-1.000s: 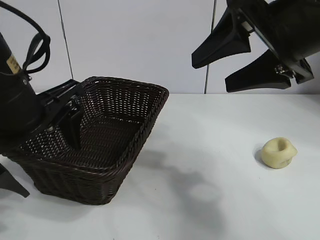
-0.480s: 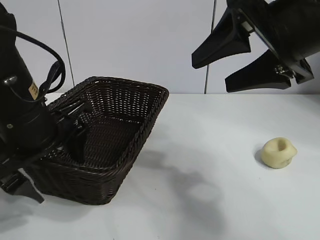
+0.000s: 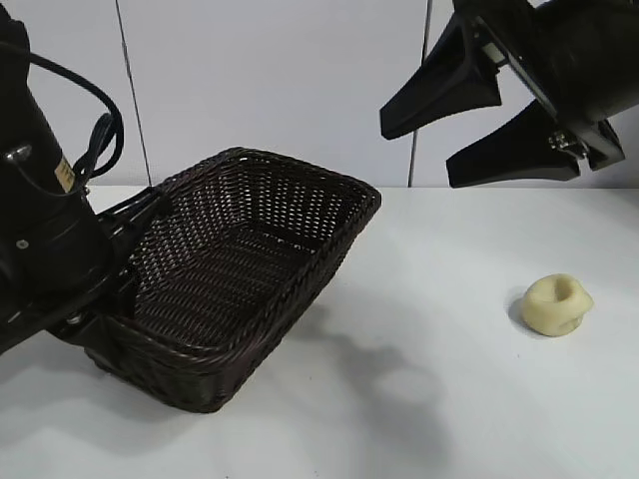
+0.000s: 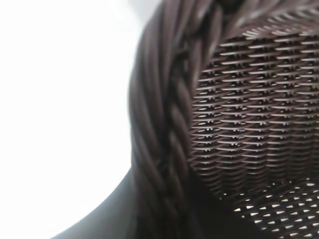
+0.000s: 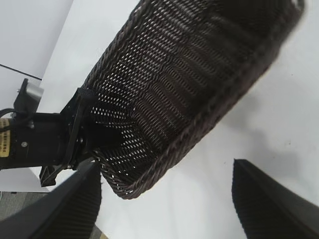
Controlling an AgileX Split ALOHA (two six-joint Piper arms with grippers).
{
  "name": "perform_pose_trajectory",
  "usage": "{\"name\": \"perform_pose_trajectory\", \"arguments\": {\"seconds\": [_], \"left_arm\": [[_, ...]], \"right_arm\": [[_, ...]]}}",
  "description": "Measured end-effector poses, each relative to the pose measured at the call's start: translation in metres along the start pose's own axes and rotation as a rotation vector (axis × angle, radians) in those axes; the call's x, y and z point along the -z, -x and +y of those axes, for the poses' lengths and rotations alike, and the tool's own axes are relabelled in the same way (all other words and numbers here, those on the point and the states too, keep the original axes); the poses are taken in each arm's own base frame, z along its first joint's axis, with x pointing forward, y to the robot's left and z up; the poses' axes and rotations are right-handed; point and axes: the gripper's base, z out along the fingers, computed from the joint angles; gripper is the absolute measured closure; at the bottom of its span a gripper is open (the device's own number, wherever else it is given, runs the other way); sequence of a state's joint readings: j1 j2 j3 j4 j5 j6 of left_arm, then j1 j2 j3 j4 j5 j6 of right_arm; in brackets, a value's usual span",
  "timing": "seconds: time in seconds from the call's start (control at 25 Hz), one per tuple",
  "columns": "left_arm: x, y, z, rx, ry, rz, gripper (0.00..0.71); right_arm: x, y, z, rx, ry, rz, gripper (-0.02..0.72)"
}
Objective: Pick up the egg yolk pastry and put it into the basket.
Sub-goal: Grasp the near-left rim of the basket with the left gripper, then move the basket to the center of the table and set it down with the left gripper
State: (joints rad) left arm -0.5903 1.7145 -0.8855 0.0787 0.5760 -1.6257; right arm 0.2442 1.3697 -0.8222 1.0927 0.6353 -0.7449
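left gripper (image 5: pixel 82 127): clamping down on the near-left rim of the basket (image 3: pixel 250 259), which is tilting with its far end off the table (image 3: pixel 419 399) | right gripper (image 3: pixel 504 130): hanging up high, fingers sitting wide apart, holding nothing | egg yolk pastry (image 3: pixel 557 303): just sitting on the table, well right of the basket, below the right gripper

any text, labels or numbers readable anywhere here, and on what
Nothing can be read.
Yellow label on the left arm: print too small to read.
The same yellow label in the right wrist view: blurred.
Basket, egg yolk pastry, table: no markings.
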Motion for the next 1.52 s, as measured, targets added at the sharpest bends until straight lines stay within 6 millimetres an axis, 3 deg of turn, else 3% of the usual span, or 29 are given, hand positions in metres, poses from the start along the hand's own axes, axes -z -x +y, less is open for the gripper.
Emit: {"name": "perform_pose_trajectory", "arguments": {"seconds": [0.2,0.48,0.8,1.2,1.52], "left_arm": [[0.005,0.014,0.000,-0.015,-0.013,-0.012,0.610],[0.035,0.045,-0.007,-0.105,-0.070,0.009,0.611],[0.055,0.066,-0.025,-0.406,-0.162,0.131,0.611],[0.043,0.076,-0.061,-0.896,-0.131,0.259,0.611],[0.028,0.080,-0.073,-1.037,-0.141,0.262,0.611]], "right_arm": [[0.000,-0.002,0.001,0.000,0.016,0.018,0.175],[0.000,-0.002,0.002,0.000,0.018,0.020,0.175],[0.000,-0.002,0.002,0.001,0.018,0.020,0.175],[0.000,-0.002,0.002,0.002,0.019,0.023,0.175],[0.000,-0.002,0.002,0.003,0.019,0.024,0.175]]}}
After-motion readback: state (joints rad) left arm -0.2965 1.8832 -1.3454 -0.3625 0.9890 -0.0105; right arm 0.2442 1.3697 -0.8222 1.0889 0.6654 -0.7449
